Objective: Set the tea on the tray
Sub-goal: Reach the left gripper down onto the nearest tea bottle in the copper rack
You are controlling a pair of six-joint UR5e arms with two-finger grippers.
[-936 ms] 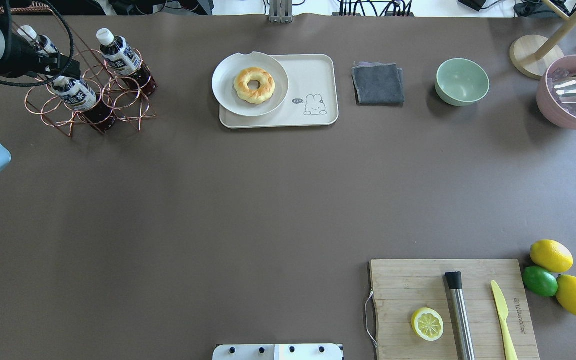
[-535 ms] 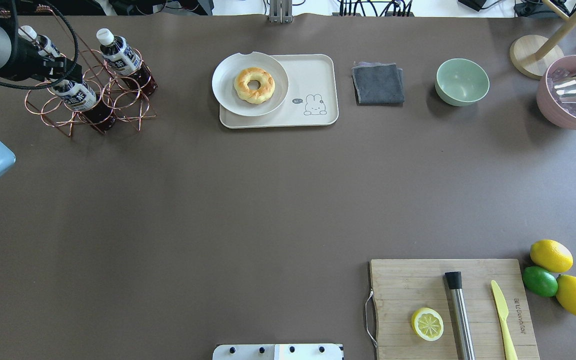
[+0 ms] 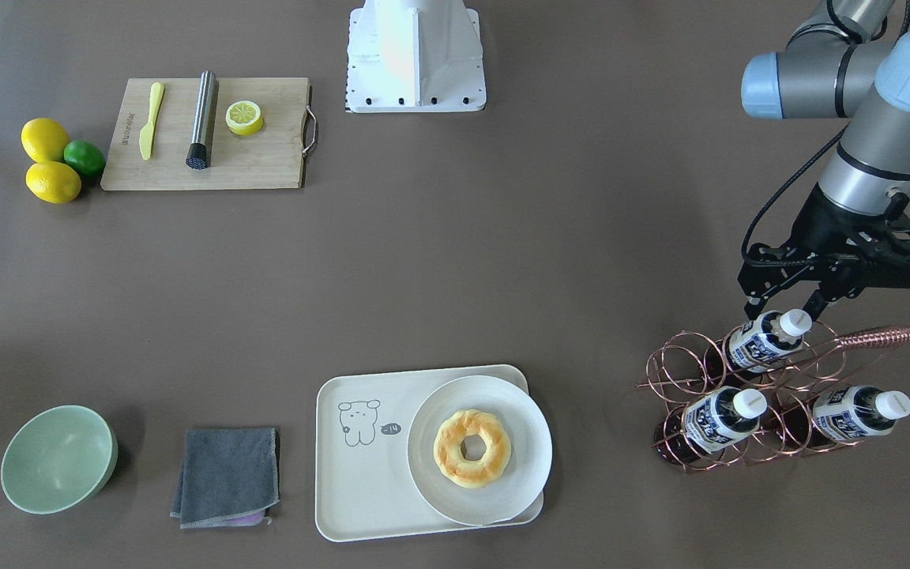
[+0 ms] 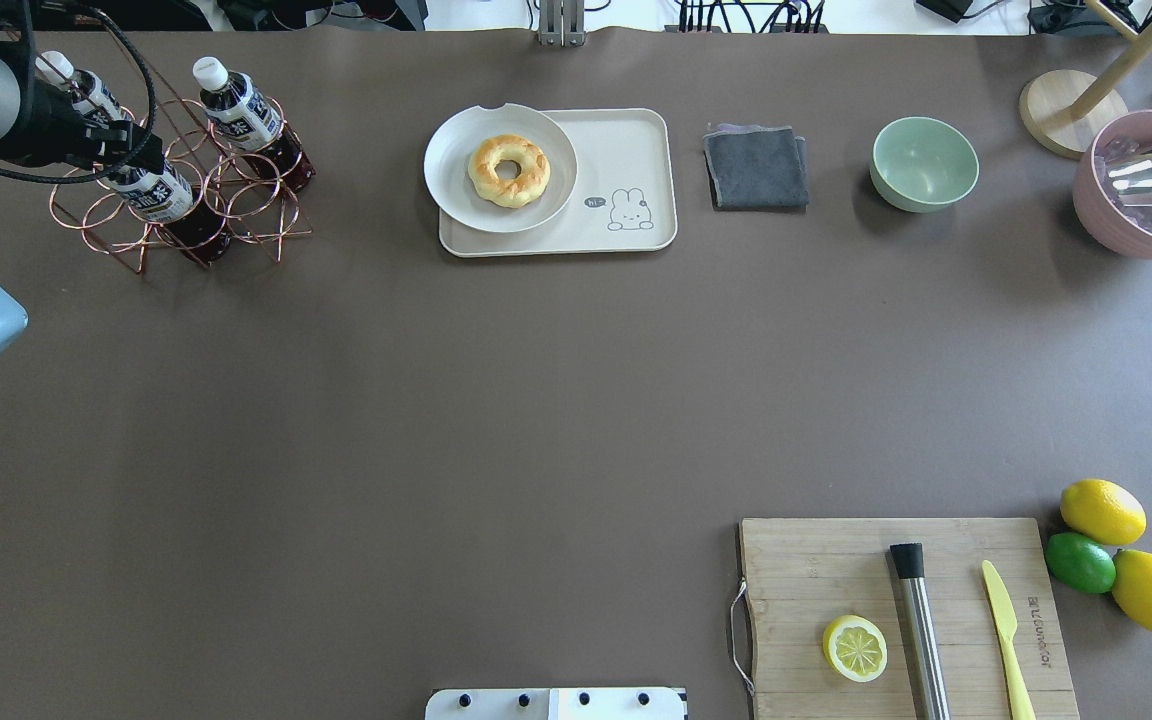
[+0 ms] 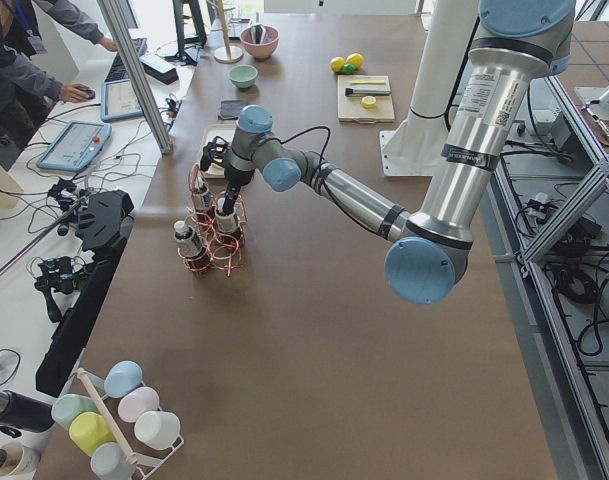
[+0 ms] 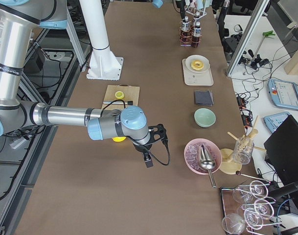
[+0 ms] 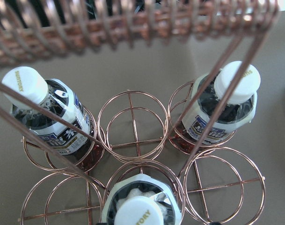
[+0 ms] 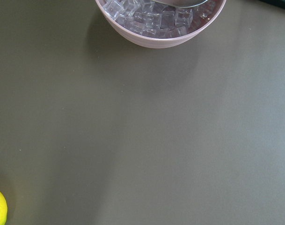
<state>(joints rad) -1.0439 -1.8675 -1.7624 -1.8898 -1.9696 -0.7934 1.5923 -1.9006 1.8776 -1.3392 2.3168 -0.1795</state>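
Three tea bottles stand in a copper wire rack. My left gripper is open just above the white cap of the bottle nearest the robot, one finger on each side; it holds nothing. In the overhead view the gripper hides that bottle's cap. In the left wrist view the bottle is at the bottom centre. The other two bottles stand behind. The cream tray is to the right of the rack. My right gripper shows only in the exterior right view; it is empty, but I cannot tell whether it is open or closed.
A white plate with a doughnut covers the tray's left half. A grey cloth, green bowl and pink bowl of ice are to the right. A cutting board, lemons and a lime are front right.
My left gripper has shifted slightly over the nearest bottle, and its cap is now covered in the overhead view. The bottles and rack have not moved.
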